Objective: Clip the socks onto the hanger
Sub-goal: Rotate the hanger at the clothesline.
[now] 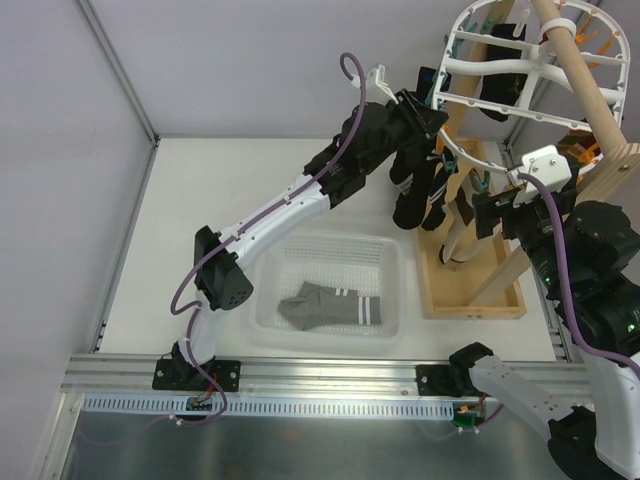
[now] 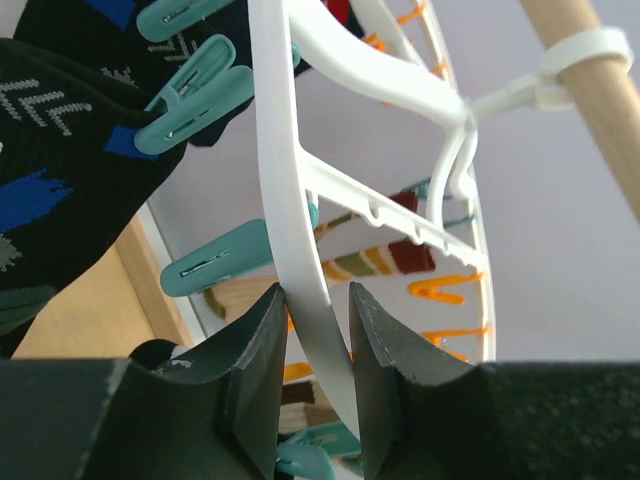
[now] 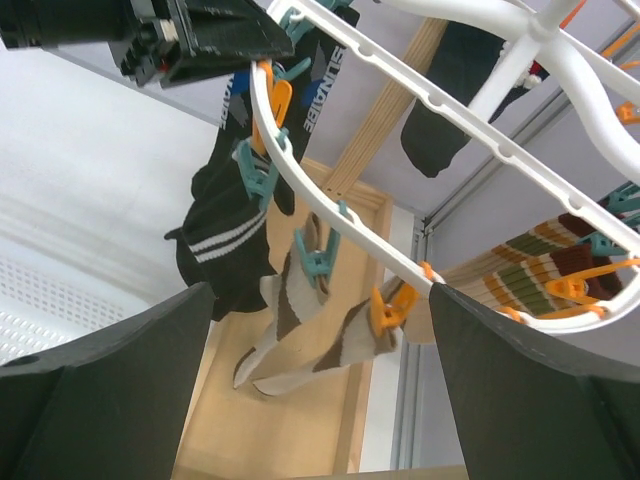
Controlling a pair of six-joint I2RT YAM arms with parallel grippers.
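From overhead, the left jaws are lost among the hanger [image 1: 497, 62] and the dark hanging socks. Only the left wrist view shows them pinched tight on its white rim, with teal clips [image 2: 195, 90] just beside. The right wrist view shows the right jaws spread wide and holding nothing, under the ring, facing black socks [image 3: 225, 235] and a beige striped sock [image 3: 285, 325]. The overhead view catches the one clear basket [image 1: 393, 290] on the bench [image 1: 200, 210]. The socks [image 1: 330, 306] lie inside it, grey, seemingly two overlapped. A wooden tray [image 1: 470, 308] sits beside it.
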